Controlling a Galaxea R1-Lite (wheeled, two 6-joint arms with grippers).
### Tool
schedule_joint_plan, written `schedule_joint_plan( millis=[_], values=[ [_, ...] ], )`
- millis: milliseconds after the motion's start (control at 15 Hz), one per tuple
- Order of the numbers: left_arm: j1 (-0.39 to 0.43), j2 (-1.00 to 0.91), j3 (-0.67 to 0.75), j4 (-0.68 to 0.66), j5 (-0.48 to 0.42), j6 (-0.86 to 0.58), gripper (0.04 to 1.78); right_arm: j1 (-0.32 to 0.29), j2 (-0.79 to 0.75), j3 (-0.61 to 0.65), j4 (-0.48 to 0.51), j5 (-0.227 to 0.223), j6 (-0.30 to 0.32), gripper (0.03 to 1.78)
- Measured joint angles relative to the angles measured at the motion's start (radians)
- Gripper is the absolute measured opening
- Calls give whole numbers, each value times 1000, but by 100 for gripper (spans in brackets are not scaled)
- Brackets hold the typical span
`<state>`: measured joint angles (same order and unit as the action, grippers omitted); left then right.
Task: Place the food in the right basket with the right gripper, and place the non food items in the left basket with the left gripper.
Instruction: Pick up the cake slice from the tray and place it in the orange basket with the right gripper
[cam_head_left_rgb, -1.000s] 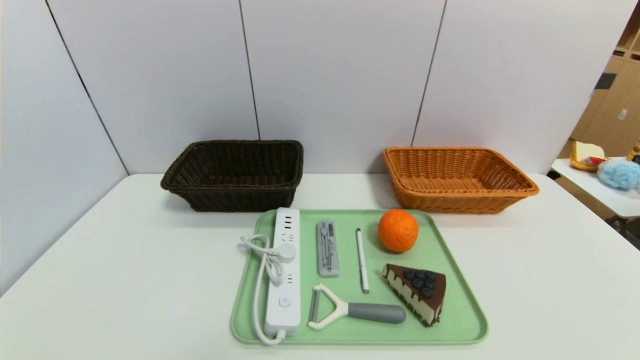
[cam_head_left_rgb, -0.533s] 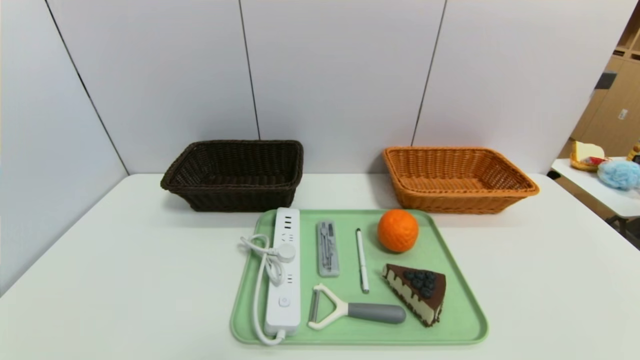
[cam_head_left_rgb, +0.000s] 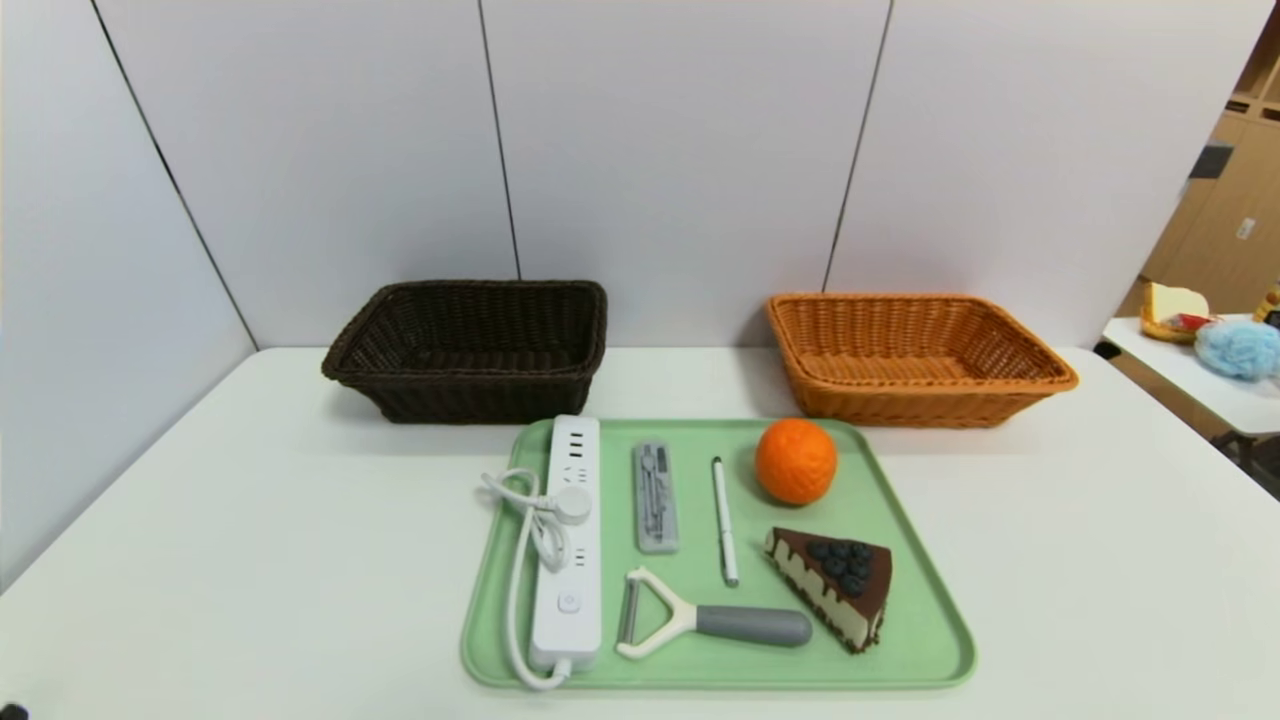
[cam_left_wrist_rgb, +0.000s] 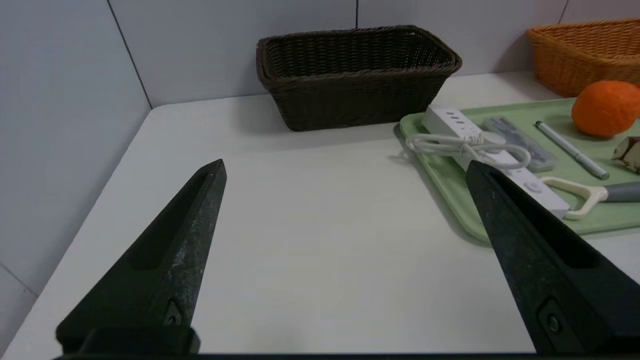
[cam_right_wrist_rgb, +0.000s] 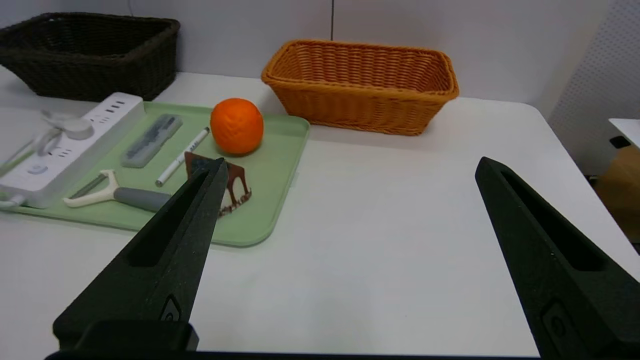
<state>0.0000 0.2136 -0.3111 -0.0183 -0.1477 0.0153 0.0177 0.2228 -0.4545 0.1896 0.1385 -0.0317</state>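
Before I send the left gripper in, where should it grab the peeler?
Probably the grey handle of the peeler, from straight above. It lies flat on the green tray, its handle crosswise with free space on both long sides. The left gripper is open, short of the tray.

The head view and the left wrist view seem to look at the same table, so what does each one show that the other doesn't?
Only the head view shows the whole orange-tan basket, the full cake slice and the side table off to the right; no gripper appears in it.

Only the left wrist view shows the left gripper, open over bare table beside the tray.

Both show the dark brown basket, green tray, power strip, grey case, pen, peeler and orange.
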Motion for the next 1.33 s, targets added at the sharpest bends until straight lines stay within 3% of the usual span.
schedule_joint_plan(
  millis=[333,533,800,1067,1333],
  values=[
    [0,396,-221,-204,-20,1,169,39,401,-238,-144,37,-2,171],
    [-1,646,-391,-285,-24,10,169,49,658,-378,-234,82,-20,171],
    [-27,932,-584,-311,-27,44,169,91,936,-580,-243,103,-30,171],
    [-57,1072,-643,-299,-22,66,169,216,1119,-744,-53,98,-30,171],
    [-59,1107,-646,-300,-6,67,169,306,1209,-915,353,97,-19,171]
  ],
)
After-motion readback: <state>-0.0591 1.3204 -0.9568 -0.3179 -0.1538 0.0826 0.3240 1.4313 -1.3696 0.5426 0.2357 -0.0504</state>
